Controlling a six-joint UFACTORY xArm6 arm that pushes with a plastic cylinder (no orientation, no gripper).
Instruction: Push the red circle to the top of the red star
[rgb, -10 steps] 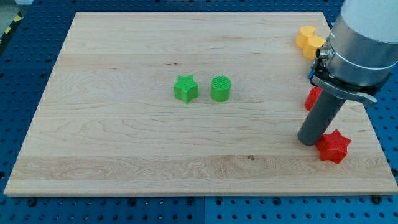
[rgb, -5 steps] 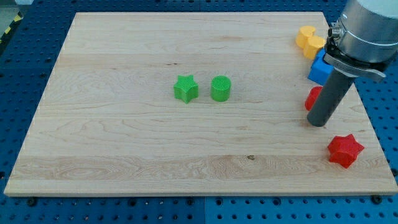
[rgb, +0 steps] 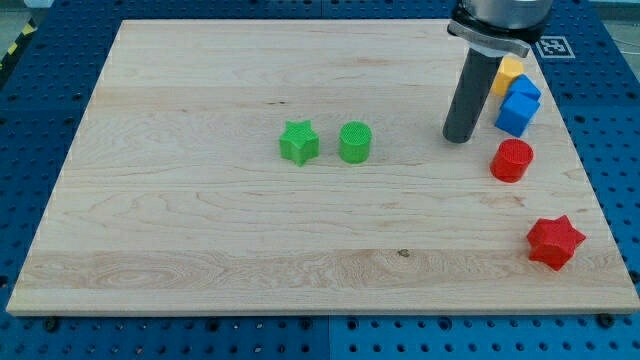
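The red circle (rgb: 511, 160) lies near the board's right edge. The red star (rgb: 555, 242) lies below it and a little to the right, near the bottom right corner, with a clear gap between them. My tip (rgb: 458, 138) rests on the board up and to the left of the red circle, apart from it, and left of the blue block (rgb: 517, 110).
A yellow block (rgb: 506, 74) sits just above the blue block at the right edge, partly behind the rod. A green star (rgb: 298, 142) and a green circle (rgb: 355, 142) sit side by side near the board's middle. The wooden board (rgb: 200, 230) lies on a blue pegboard.
My tip moved up and left, from beside the red star to a spot up-left of the red circle. The red star shifted slightly right early on. The red circle is now uncovered.
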